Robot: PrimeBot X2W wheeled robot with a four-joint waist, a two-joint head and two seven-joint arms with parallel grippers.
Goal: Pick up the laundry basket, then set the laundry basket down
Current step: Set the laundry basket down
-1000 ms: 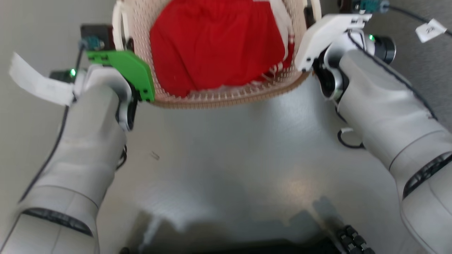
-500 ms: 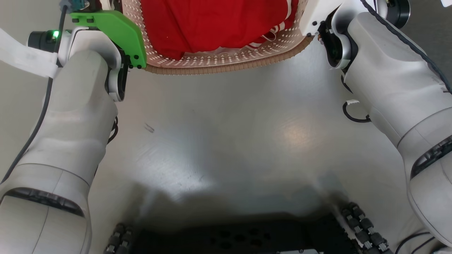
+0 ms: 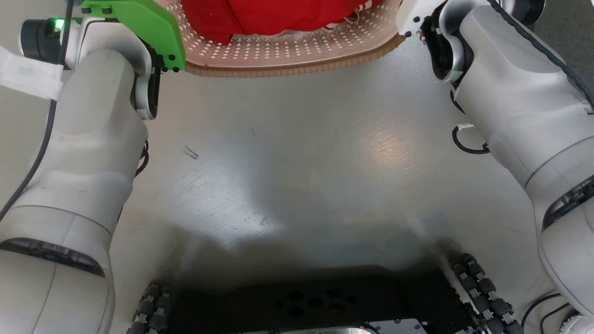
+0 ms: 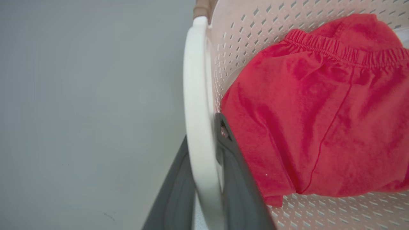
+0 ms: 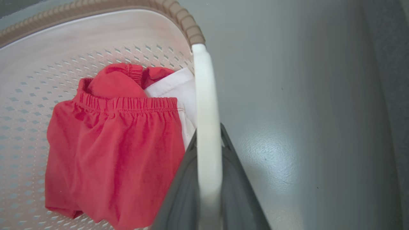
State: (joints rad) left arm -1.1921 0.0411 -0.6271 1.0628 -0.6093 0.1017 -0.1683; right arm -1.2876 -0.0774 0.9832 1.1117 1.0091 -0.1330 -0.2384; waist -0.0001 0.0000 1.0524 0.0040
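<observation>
The laundry basket [image 3: 287, 55], cream, perforated and brown-rimmed, sits at the top edge of the head view between my two forearms. Red clothing [image 3: 278, 18] lies inside it, with a white cloth [image 5: 179, 89] beneath. In the left wrist view my left gripper [image 4: 204, 134] is shut on one white side handle [image 4: 195, 95], one dark finger on each side of it. In the right wrist view my right gripper [image 5: 208, 135] is shut the same way on the other white handle [image 5: 206, 111]. Whether the basket touches the floor is hidden.
Glossy grey floor [image 3: 297, 162] stretches between the basket and my black wheeled base [image 3: 315, 306]. A darker carpet strip [image 3: 571, 46] runs along the far right. A small scuff mark [image 3: 190, 153] is on the floor at left.
The whole head view has shifted: the basket and both wrists now sit higher in the picture, and my base shows at the bottom. Both arms still flank the basket.
</observation>
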